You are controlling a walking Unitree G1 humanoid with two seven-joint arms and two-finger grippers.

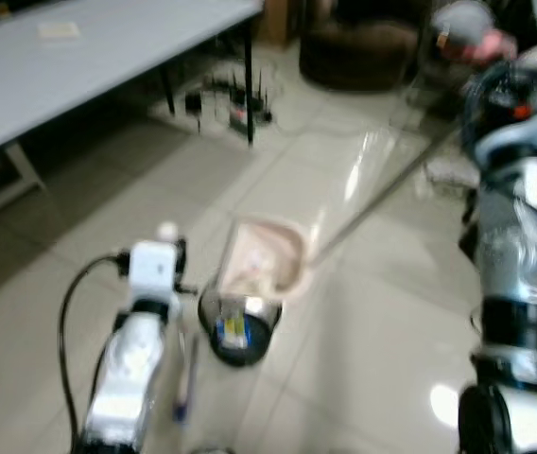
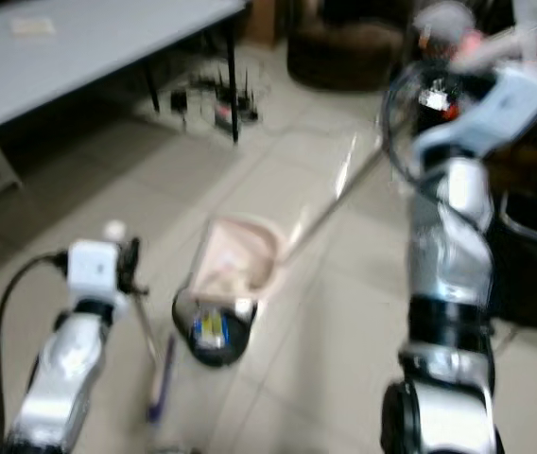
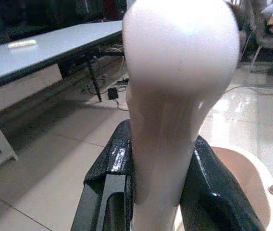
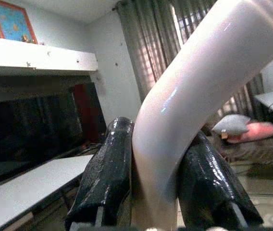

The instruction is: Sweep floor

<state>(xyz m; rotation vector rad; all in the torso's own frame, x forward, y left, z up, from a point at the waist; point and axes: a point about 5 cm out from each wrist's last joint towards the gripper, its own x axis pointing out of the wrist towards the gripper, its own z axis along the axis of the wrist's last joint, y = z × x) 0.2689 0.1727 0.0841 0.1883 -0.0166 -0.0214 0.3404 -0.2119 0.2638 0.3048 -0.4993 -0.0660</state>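
Dustpan (image 1: 264, 255) is held mid-frame above the tiled floor (image 1: 372, 331), its long metal handle (image 1: 382, 194) slanting toward the upper right. Left claw (image 3: 158, 192) grips a pale handle end (image 3: 179, 72); right claw (image 4: 155, 192) clamps a bent white tube (image 4: 199, 86).

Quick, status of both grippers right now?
Left gripper: shut on the pale pink broom handle.
Right gripper: shut on the curved pale pink dustpan handle.

One dustpan (image 1: 267, 253), one table (image 1: 79, 57), two silver arms (image 1: 131, 364).
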